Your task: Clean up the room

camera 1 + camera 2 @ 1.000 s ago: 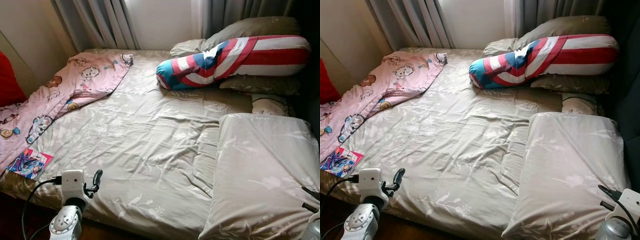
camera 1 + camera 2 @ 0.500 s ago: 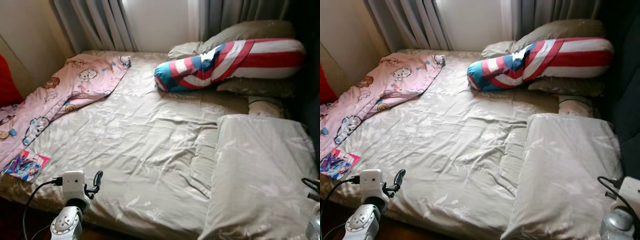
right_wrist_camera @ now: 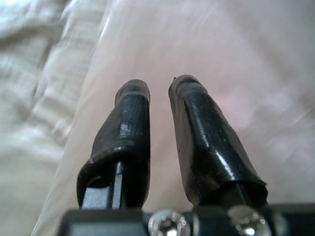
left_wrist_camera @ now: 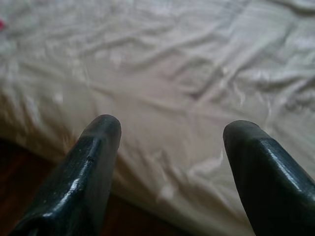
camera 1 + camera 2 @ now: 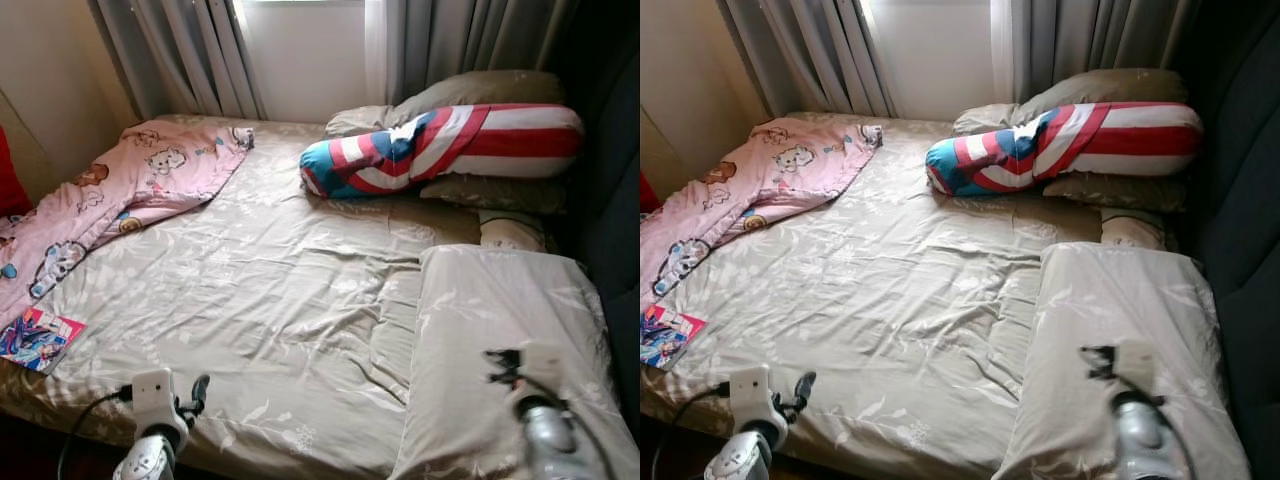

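Right gripper [image 3: 157,91]: fingers nearly closed, hovering over the pillow [image 5: 500,320] lying at the bed's [image 5: 270,290] right side; should open before gripping its edge. Left gripper [image 4: 170,130]: fingers open, hanging idle.

Creased satiny cloth bedsheet [image 5: 270,290], glossy black fingers [image 4: 93,162], printed pink blanket [image 5: 120,195]
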Controlling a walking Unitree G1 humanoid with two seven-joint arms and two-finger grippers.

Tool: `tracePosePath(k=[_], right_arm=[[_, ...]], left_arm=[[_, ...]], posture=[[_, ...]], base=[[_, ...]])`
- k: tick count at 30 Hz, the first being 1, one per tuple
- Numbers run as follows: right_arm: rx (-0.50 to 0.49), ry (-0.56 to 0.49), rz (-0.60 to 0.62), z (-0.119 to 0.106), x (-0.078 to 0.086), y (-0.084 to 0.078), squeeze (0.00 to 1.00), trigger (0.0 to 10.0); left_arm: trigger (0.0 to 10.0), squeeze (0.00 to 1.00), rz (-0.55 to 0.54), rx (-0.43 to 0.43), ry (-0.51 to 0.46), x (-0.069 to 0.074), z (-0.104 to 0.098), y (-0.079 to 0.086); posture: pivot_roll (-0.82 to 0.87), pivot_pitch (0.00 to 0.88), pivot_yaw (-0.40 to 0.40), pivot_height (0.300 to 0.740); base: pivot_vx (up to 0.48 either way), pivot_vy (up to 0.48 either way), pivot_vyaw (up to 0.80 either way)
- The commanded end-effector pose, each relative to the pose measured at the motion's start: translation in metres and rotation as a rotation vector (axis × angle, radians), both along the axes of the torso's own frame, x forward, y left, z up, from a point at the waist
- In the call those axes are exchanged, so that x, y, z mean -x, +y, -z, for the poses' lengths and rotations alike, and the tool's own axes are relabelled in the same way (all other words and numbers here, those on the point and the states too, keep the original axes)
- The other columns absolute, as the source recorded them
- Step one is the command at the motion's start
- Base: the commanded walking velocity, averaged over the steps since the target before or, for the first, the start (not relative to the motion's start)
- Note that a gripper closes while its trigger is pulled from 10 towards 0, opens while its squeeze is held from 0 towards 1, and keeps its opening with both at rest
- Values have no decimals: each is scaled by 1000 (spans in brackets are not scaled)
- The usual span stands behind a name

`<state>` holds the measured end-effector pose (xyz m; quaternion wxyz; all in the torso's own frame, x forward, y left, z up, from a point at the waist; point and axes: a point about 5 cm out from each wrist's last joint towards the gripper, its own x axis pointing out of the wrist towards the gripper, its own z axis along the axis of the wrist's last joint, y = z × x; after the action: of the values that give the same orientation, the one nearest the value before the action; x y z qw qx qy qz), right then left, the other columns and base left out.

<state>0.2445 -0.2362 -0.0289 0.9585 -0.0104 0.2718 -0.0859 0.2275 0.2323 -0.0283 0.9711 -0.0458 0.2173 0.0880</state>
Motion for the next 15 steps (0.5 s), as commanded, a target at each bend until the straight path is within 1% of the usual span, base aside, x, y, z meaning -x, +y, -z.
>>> tracePosePath(k=[1, 2, 4, 6, 7, 8, 10, 12, 15], right_arm=[[3, 39, -6, 5, 6, -2, 0, 10000], [-5, 98, -8, 14, 15, 1, 0, 10000], [-18, 134, -14, 19, 21, 3, 0, 10000], [-43, 191, -35, 29, 31, 12, 0, 10000], [-43, 191, -35, 29, 31, 12, 0, 10000], [-50, 220, -30, 33, 36, 14, 0, 10000], [-50, 231, -25, 34, 38, 14, 0, 10000], [-73, 257, -12, 38, 44, 16, 0, 10000], [-80, 275, -11, 41, 48, 18, 0, 10000]], left_arm=[[10000, 0, 0, -5, 22, 0, 2, 1], [10000, 0, 3, 1, 52, 2, 6, -1], [10000, 0, 8, 5, 83, 4, 10, -4], [10000, 0, 21, -3, 169, 13, 21, -7], [10000, 0, 21, -3, 169, 13, 21, -7], [10000, 0, 22, 2, 206, 17, 26, -9], [10000, 0, 24, 3, 220, 18, 28, -10], [10000, 0, 36, -5, 267, 24, 33, -15], [10000, 0, 35, -5, 288, 27, 36, -16]], posture=[[-86, 0, 25, 740], [-83, 0, 20, 740], [-80, 0, 18, 740], [-89, 0, 19, 740], [-89, 0, 19, 740], [-86, 0, 18, 740], [-84, 0, 17, 740], [-79, 0, 14, 740], [-85, 0, 14, 740]], base=[[0, 0, 0], [0, 0, 0], [0, 0, 0], [0, 0, 0], [0, 0, 0], [0, 0, 0], [0, 0, 0], [0, 0, 0], [0, 0, 0]])
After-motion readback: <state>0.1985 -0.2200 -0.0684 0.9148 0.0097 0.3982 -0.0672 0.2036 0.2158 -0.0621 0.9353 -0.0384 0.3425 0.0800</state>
